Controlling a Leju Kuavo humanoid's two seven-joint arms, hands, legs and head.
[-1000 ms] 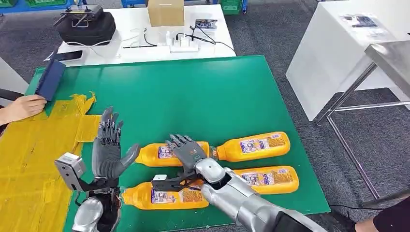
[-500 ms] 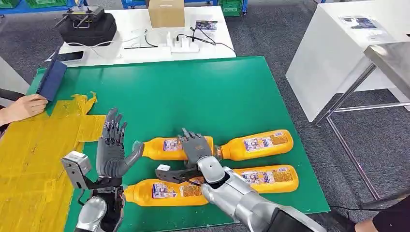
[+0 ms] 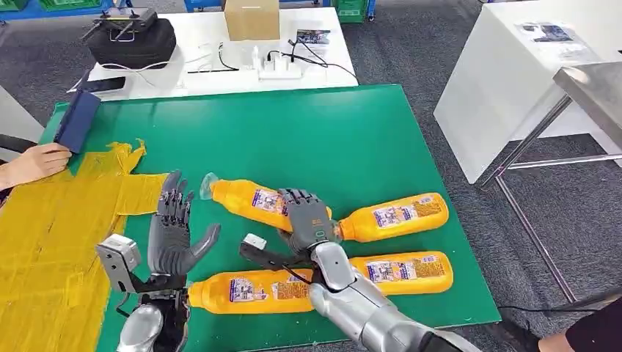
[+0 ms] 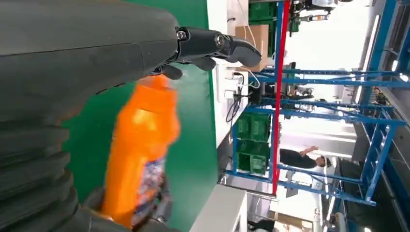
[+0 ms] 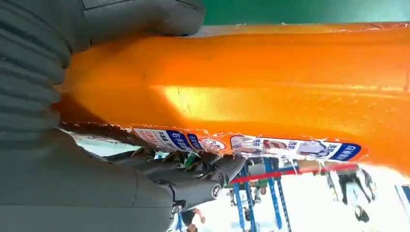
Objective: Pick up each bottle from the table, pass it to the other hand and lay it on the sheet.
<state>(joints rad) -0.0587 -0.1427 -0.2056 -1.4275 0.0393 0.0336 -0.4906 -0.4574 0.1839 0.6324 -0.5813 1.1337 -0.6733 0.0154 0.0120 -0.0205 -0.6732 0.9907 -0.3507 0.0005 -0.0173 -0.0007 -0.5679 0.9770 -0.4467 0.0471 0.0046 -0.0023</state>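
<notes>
the right hand [image 3: 306, 218] gripped an orange bottle [image 3: 253, 196] around its body and held it tilted above the green surface [image 3: 308, 139], cap end toward the left hand [image 3: 172, 233]. the left hand stood upright beside the yellow sheet [image 3: 44, 242], fingers spread, apparently holding nothing. three more bottles [image 3: 389, 214] lay on the surface near the right arm.

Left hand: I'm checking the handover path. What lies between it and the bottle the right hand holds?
Nothing: head view shows bare green mat between left hand and held bottle.
</notes>
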